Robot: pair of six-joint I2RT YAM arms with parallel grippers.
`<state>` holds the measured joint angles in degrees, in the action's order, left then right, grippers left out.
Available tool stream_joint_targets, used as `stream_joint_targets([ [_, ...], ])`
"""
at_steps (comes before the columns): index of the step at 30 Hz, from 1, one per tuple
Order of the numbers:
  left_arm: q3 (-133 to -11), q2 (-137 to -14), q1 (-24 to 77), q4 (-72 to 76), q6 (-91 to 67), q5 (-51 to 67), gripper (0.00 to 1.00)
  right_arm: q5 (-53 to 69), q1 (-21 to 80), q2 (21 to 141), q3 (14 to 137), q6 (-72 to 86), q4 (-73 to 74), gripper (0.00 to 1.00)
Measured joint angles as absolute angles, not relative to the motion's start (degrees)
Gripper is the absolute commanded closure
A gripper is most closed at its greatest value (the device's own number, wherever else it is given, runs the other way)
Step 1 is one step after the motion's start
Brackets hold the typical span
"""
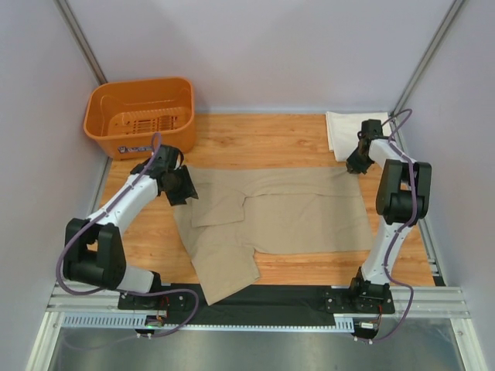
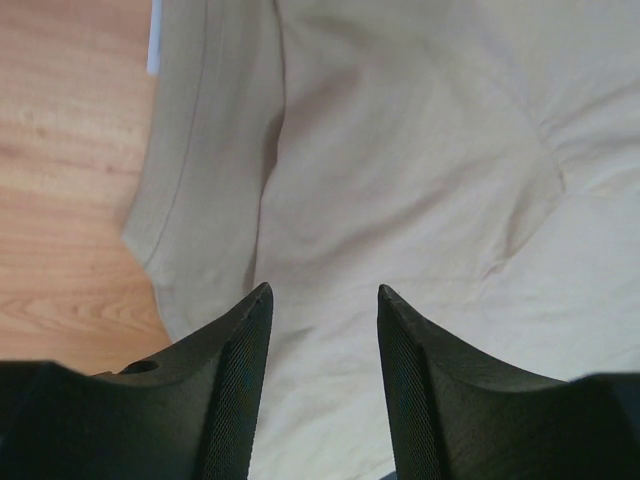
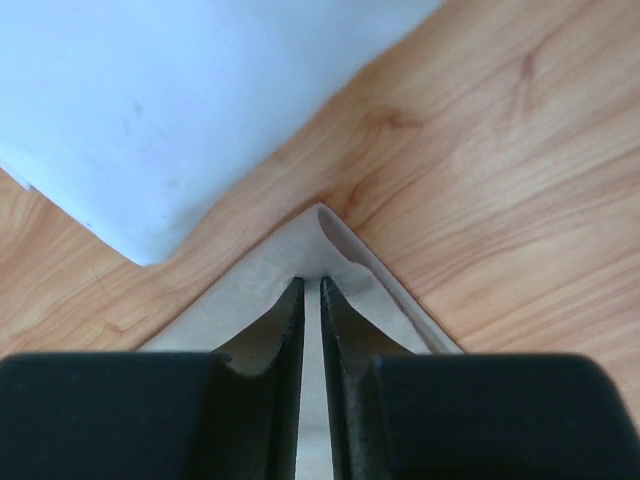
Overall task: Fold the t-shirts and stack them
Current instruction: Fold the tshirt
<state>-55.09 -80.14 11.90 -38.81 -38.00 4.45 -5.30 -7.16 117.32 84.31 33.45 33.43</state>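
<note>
The tan-khaki t-shirt (image 1: 286,209) lies spread across the middle of the wooden table, with its left part folded over and one end hanging toward the near edge. The cream-white t-shirt (image 1: 344,131) lies folded at the back right. My left gripper (image 1: 182,189) is open just above the tan shirt's far left part (image 2: 400,180), with nothing between the fingers. My right gripper (image 1: 357,164) is shut on the tan shirt's far right corner (image 3: 300,250), right beside the white shirt (image 3: 200,100).
An orange plastic basket (image 1: 139,83) stands at the back left corner, close behind the left arm. A black mat (image 1: 263,297) runs along the near edge between the arm bases. Grey walls close in the table on three sides.
</note>
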Motion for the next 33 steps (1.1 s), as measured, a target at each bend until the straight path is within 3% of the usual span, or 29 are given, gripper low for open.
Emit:
stream_joint_targets([
  [4,-59.61,-84.75,11.90,-36.75,-37.36,4.21,0.44,-5.63,-7.16,118.06,86.83,31.64,34.98,0.75],
  [5,-60.53,-86.43,11.90,-36.25,-37.34,4.25,0.44,-5.85,-7.16,117.84,86.96,31.35,35.55,0.61],
  [8,-62.17,-92.55,11.88,-34.06,-37.17,4.21,0.45,-6.76,-7.16,115.44,86.08,30.41,38.65,0.44],
  [11,-62.59,-98.52,11.35,-32.56,-36.56,4.19,0.45,-6.79,-7.16,110.50,84.79,29.71,43.44,0.36],
  [18,-76.14,-111.31,7.68,-34.72,-32.27,6.33,0.48,-1.26,-7.16,97.14,76.05,29.45,49.28,0.32],
  [22,-76.71,-111.07,7.31,-35.40,-30.44,5.74,0.46,2.72,-7.16,92.20,70.19,29.04,52.31,0.31],
  [25,-72.14,-105.25,7.44,-36.27,-30.44,6.39,0.45,4.21,-7.16,89.73,67.24,28.47,53.54,0.30],
  [33,-52.73,-73.87,9.85,-39.97,-35.53,10.24,0.46,7.35,-7.20,83.50,59.59,28.16,54.43,0.28],
])
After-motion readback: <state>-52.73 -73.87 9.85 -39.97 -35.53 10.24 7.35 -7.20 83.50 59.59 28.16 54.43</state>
